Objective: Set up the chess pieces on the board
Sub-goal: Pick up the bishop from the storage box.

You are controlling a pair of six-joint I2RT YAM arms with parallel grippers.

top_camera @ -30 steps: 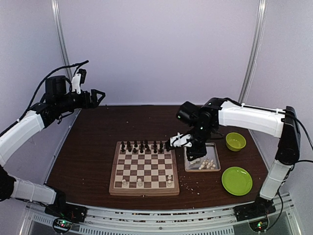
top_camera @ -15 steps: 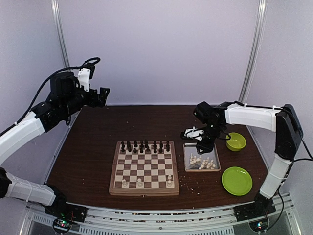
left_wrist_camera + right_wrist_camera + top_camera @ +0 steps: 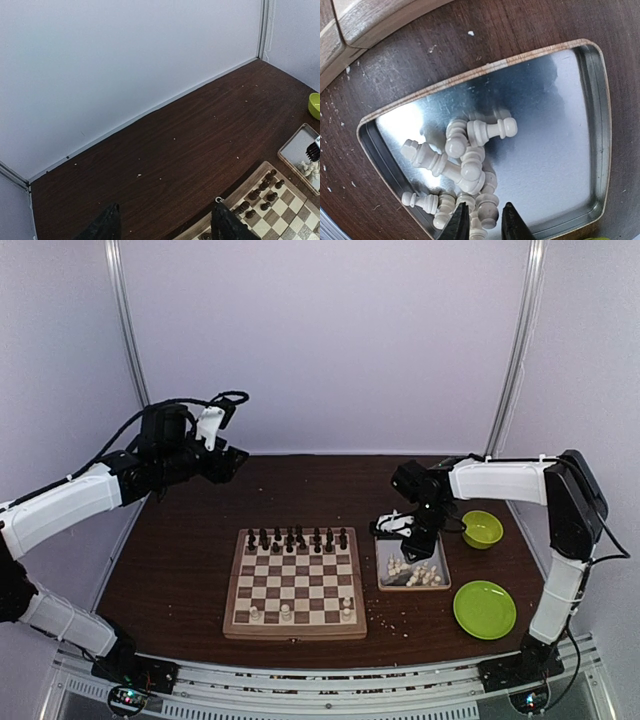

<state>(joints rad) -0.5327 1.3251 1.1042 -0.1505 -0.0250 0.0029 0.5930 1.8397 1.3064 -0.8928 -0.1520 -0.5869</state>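
While heaped, pieces (image 3: 470,172) beneath right gripper (image 3: 485,221)

The table (image 3: 190,135) is dark wood, fine-grained, with a dull finish. The tray (image 3: 560,150) is shiny metal, mirror-like, with light scratches. The chess pieces (image 3: 490,130) in it look smooth, cream and slightly glossy. The board (image 3: 294,628) has a pale, matt wooden rim.

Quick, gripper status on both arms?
Left gripper: open, nothing between the fingers.
Right gripper: jaws narrow, low over the chess pieces in the tray; whether one is gripped cannot be told.
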